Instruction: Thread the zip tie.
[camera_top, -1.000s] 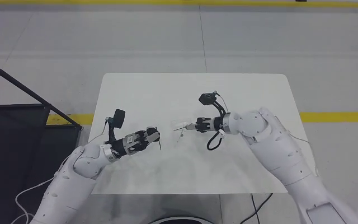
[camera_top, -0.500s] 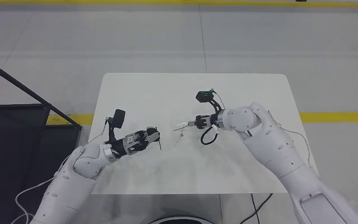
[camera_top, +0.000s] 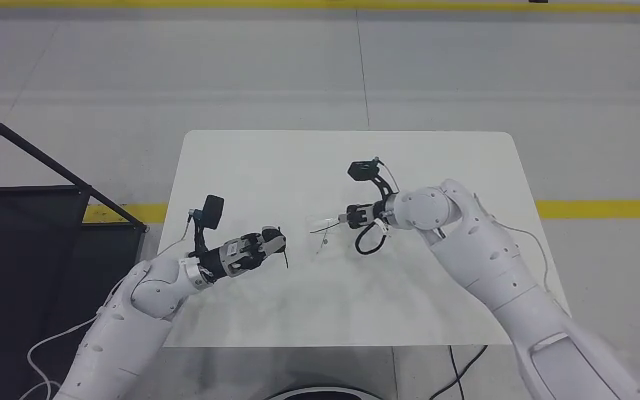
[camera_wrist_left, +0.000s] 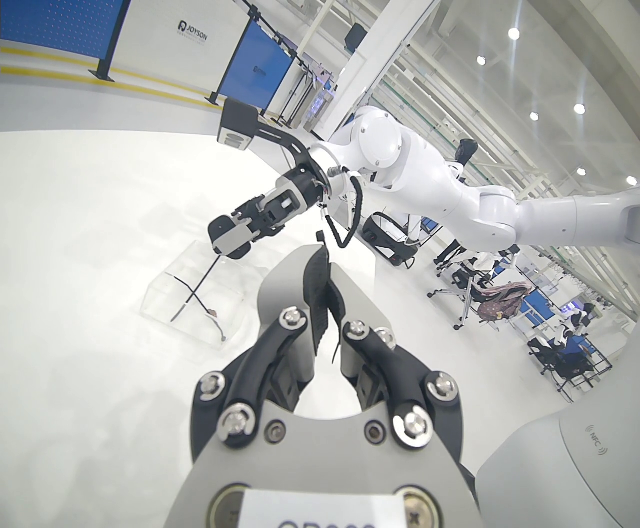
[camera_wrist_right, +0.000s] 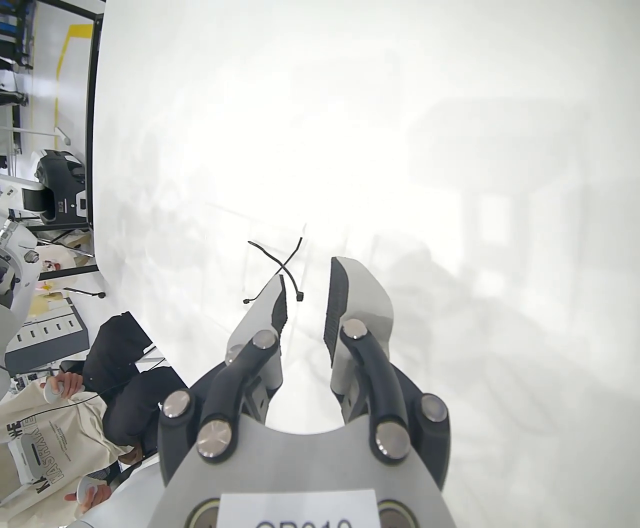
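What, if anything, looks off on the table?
Nothing spilled or damaged. The only quirk: the two loose zip ties lie crossed over each other in the clear box, right by the open right gripper. The left gripper is shut on a zip tie.

Over the last second the right arm (camera_top: 480, 260) has swung in across the worktop (camera_top: 250, 170) toward the robot's left. Its rounded forearm joint (camera_top: 425, 208) now sits nearer the middle and a little farther from the robot. The right hand (camera_top: 340, 219) has edged the same way, closing in on the clear box (camera_top: 320, 229). Most of that travel came in the first half second, with only a slight creep since. The wrist camera (camera_top: 358, 170) and the black cable loop (camera_top: 367, 243) under the wrist have shifted along with it, and the loop now looks a little rounder.
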